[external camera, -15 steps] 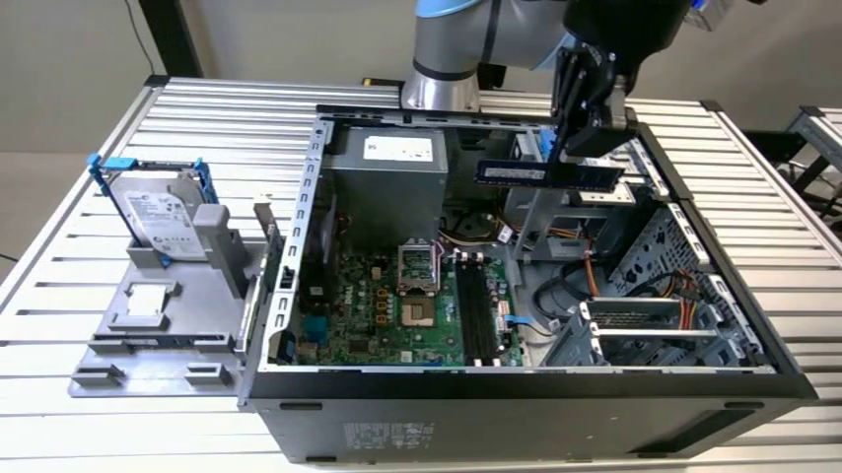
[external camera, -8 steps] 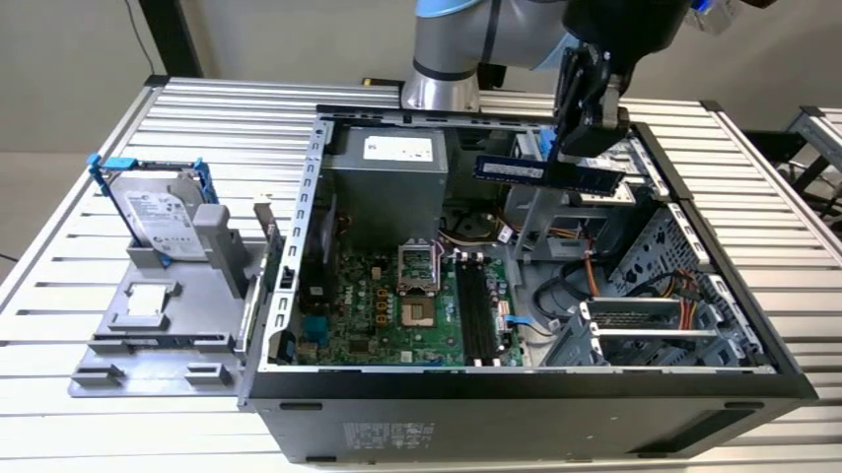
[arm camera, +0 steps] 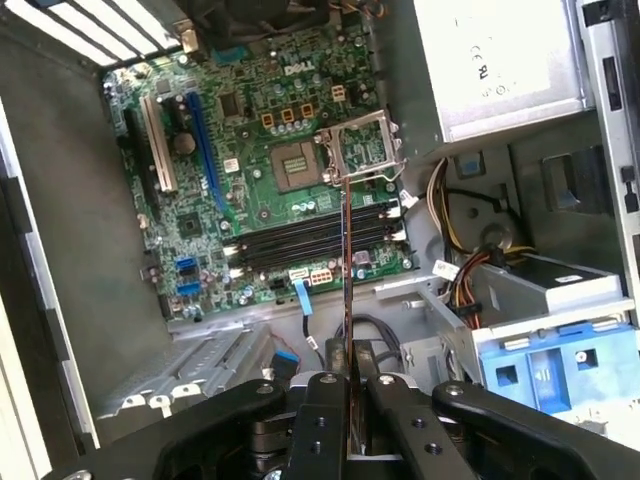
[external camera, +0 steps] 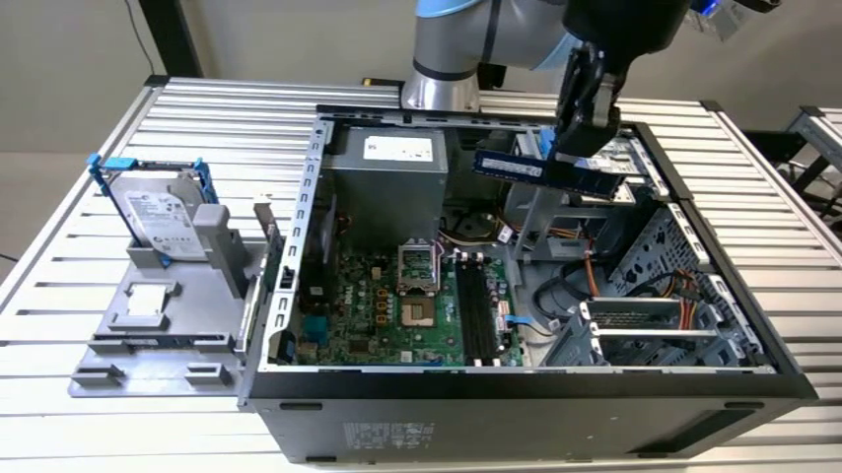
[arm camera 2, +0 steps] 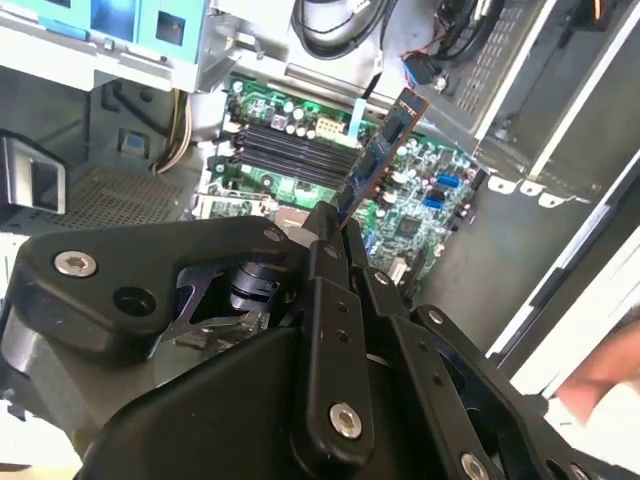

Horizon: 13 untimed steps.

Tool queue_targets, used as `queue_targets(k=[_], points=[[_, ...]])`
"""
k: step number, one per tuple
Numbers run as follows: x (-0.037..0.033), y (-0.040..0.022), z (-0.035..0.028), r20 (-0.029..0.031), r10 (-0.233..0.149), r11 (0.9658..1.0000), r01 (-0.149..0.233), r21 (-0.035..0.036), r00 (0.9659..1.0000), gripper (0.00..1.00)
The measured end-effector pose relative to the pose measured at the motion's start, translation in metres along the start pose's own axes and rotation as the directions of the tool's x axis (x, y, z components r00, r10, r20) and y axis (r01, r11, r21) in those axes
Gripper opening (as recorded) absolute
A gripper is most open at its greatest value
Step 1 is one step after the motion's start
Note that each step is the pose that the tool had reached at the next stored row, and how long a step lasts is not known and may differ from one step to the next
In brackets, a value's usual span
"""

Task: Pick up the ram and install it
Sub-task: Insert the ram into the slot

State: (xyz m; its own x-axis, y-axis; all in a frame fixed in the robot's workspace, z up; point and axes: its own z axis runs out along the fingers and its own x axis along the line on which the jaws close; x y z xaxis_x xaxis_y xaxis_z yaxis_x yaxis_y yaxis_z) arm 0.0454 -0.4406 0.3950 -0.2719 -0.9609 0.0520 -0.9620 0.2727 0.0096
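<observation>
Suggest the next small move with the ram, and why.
Probably bring it down toward the empty black slots on the motherboard, lining it up: the gripper holds the ram clear above the open case, not yet near them.

Soft, even light falls from above in the exterior view: the slatted tabletop [external camera: 776, 197] shines pale, while the open case [external camera: 526, 409] holds shade along its near wall. In the first wrist view the motherboard [arm camera: 250, 180] is crisp and the power supply [arm camera: 500, 70] glares white. In the second wrist view my hand [arm camera 2: 335, 228] looms dark and soft around the ram [arm camera 2: 380, 160], and the surface past the case wall burns out to blurred white.
</observation>
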Motion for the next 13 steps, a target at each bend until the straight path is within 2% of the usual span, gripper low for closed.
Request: queue_targets(k=[3, 6, 13], points=[[0.0000, 0.0000, 0.0000, 0.0004, 0.038, 0.9993, -0.038, -0.0020, 0.9993, 0.00], [0.0000, 0.0000, 0.0000, 0.0006, 0.077, 0.9970, -0.077, -0.0040, 0.9970, 0.00], [0.0000, 0.0000, 0.0000, 0.0009, 0.149, 0.9888, -0.149, -0.0079, 0.9888, 0.00]])
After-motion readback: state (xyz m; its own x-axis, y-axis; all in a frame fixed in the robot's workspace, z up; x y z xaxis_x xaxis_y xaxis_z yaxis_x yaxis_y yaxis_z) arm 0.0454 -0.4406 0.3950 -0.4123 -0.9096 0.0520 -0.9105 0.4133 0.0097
